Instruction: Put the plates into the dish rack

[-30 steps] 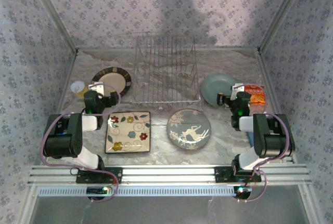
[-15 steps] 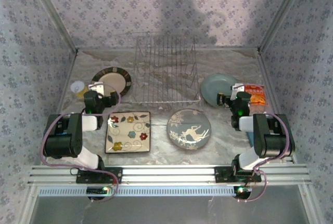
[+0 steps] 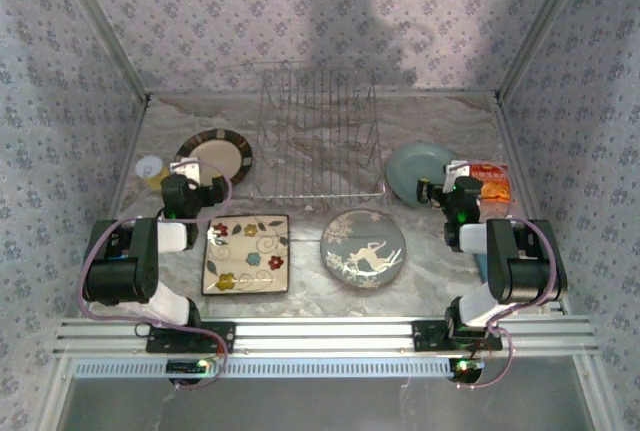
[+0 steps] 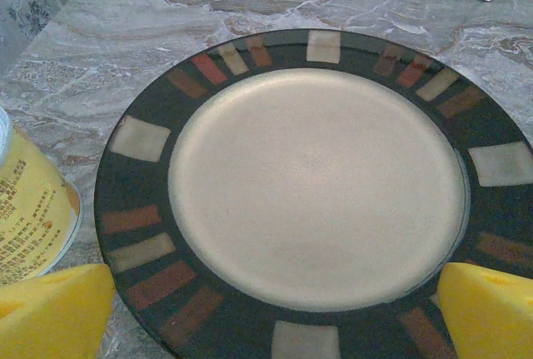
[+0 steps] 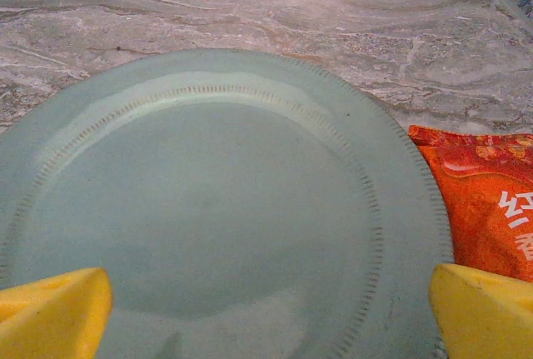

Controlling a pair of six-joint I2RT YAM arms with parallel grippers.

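Plate [image 4: 316,184] fwd of L end effector [image 4: 271,313]

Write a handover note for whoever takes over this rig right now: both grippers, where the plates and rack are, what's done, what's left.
Left gripper: open, empty, at the near rim of the round dark-brown-rimmed plate with cream centre, on the left side.
Right gripper: open, empty, at the near edge of the plain round pale grey-blue plate, on the right side.
Square cream leaf-and-flower plate and round greyish deer plate lie flat in front of the silver wire dish rack.
Done: nothing; the rack holds no plates.
Left: load all four plates.
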